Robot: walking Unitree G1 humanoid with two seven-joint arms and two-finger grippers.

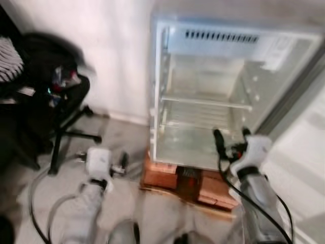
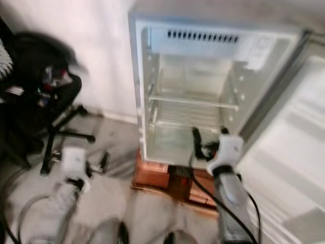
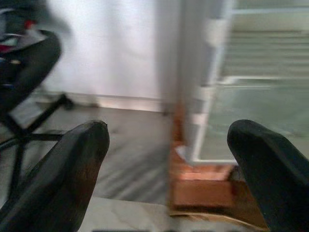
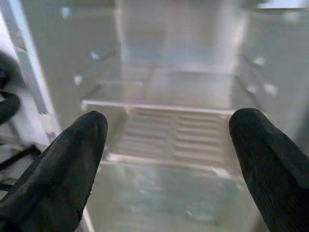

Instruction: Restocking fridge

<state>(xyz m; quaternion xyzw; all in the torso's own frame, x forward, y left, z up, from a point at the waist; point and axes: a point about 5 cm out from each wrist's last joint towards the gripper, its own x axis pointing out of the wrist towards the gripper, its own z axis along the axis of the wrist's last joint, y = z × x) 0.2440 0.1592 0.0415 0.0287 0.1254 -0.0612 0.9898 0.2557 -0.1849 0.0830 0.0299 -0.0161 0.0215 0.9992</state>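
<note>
The right pincer (image 1: 231,138) was raised, fingers spread apart and empty, just before the open fridge (image 1: 213,96), whose wire shelves (image 4: 169,108) lay bare ahead of it. The left pincer (image 1: 119,165) hung low to the fridge's left, also apart and holding nothing, pointed toward the wooden pallet (image 1: 167,178) under the fridge. No item to stock could be seen, so a sound approach seemingly meant steadying the blurred walk, squaring up, and keeping clear of the door (image 2: 289,152) on the right pincer's outer side.
</note>
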